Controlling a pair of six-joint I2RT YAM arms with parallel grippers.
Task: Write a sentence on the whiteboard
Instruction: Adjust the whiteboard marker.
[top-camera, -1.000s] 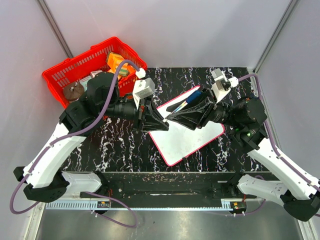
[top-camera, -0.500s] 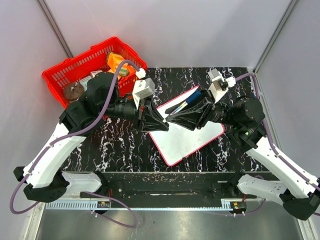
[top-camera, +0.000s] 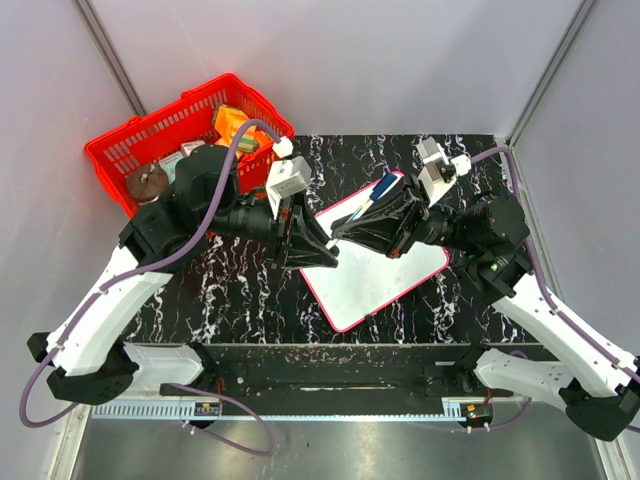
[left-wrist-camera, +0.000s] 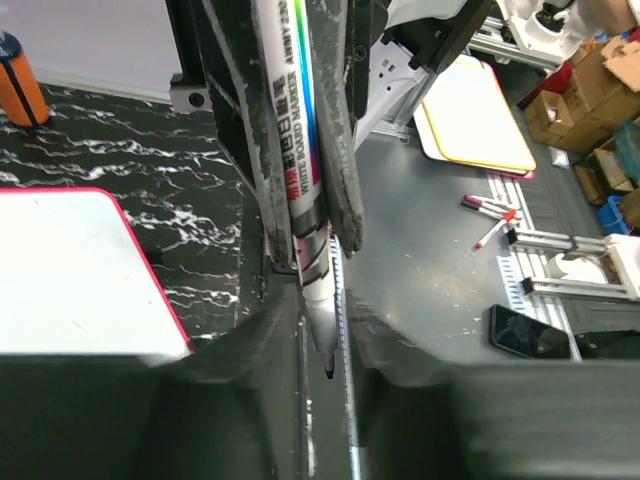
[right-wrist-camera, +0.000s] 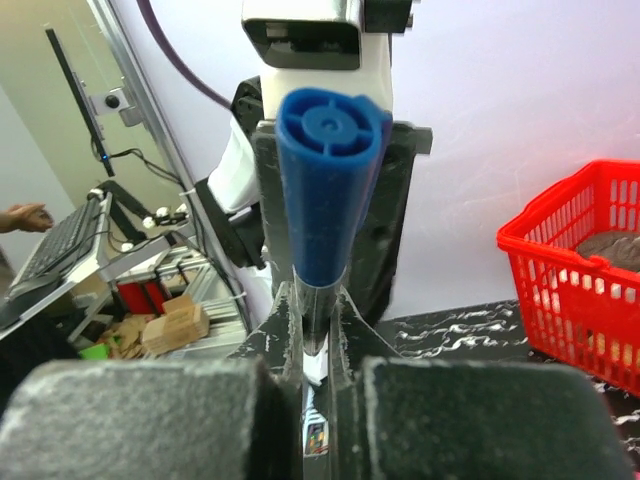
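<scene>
**Right gripper** (top-camera: 342, 233): I find the jaws clamped on a white whiteboard marker (left-wrist-camera: 290, 150) with a rainbow stripe and black lettering down its barrel. The two dark fingers run along the barrel, one on either side. The marker's blue butt end (right-wrist-camera: 330, 170) faces back toward my right wrist camera and stands above the fingers. Its dark pointed tip (left-wrist-camera: 327, 365) is bare and points toward the other arm.

**Left gripper** (top-camera: 328, 252): the jaws are drawn nearly together, leaving only a slit. The marker's tip reaches the mouth of that slit. I cannot tell whether these fingers pinch the tip or merely sit beside it. From overhead the two grippers meet nose to nose, fingertips just beside each other.

**Whiteboard** (top-camera: 385, 285): a flat white rectangular board with rounded corners and a thin red-pink rim. It lies flat on the black, white-veined tabletop (top-camera: 240, 290), turned on a diagonal, right of centre. The grippers meet over its upper-left edge. I cannot tell whether the marker touches its surface.

**Surroundings**: a red plastic mesh basket (top-camera: 175, 135) sits at the far-left corner of the tabletop, well apart from the board. It holds an orange packet (top-camera: 235, 125) and other goods I cannot identify.
</scene>
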